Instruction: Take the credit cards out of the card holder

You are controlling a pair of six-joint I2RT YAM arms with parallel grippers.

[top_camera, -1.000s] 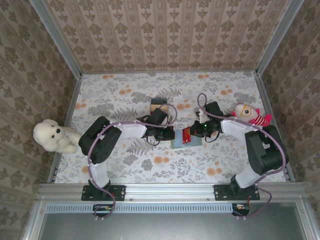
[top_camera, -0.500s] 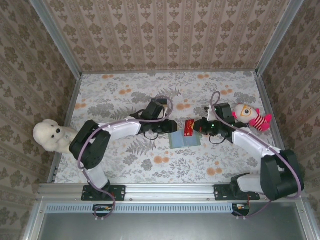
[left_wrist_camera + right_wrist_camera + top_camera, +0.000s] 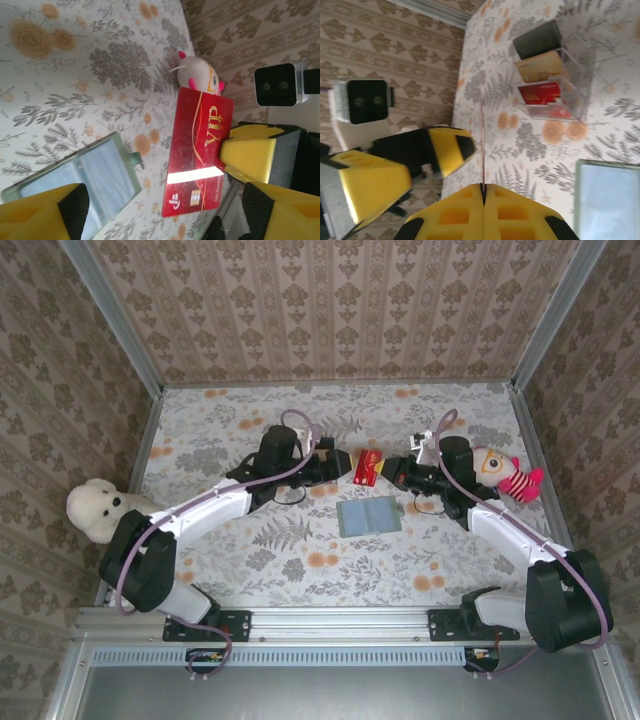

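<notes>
The small flat grey-green bifold card holder (image 3: 369, 516) lies opened flat on the floral-patterned tabletop (image 3: 230, 440), on the near side of both grippers and touched by neither. From above its two panels look bare, though I cannot tell whether a card hides in a pocket. The right gripper (image 3: 482, 189) is clenched on one edge of a glossy red VIP credit card (image 3: 200, 160), holding it out ahead of its fingertips, clear of the holder. Facing it across that card, the left gripper (image 3: 338, 466) is spread wide and grasps nothing. Just beyond the left gripper stands a clear plastic box (image 3: 547, 85) with red and yellow cards inside. By my judgement this card's extraction is done. What is left is to set it down, probably in that box, and check the holder.
</notes>
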